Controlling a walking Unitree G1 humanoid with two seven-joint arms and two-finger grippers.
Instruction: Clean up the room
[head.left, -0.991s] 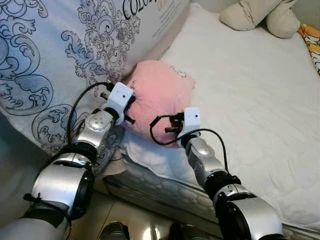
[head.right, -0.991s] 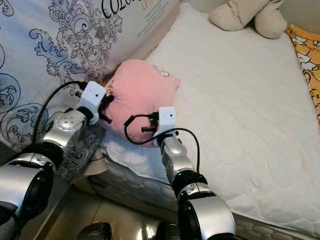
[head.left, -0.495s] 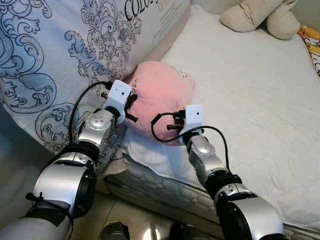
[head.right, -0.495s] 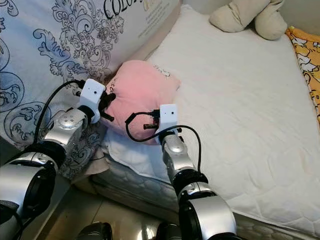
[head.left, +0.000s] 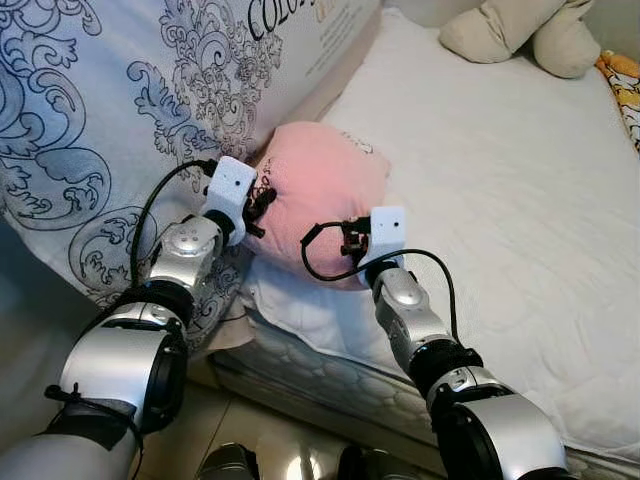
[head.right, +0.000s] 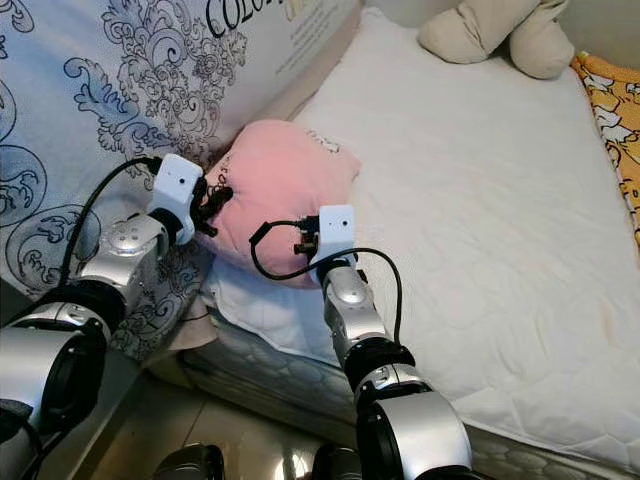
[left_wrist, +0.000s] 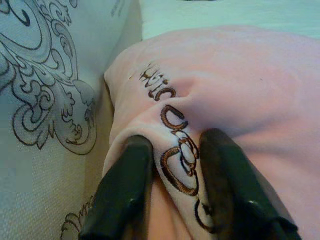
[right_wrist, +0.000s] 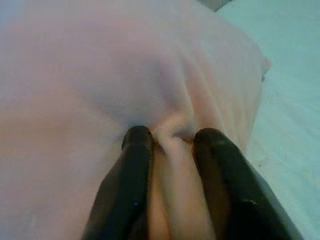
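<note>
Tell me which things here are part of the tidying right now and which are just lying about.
In the job:
pink pillow, a fold pinched by each gripper
left gripper
right gripper

Lying about:
white mattress
beige stuffed toy
patterned bedding beside the pillow
orange cloth

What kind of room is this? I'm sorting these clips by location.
Most likely a bedroom. A white mattress takes up most of the view, a pink pillow lies at its edge, held by both grippers, and a beige stuffed toy sits at the far end.
</note>
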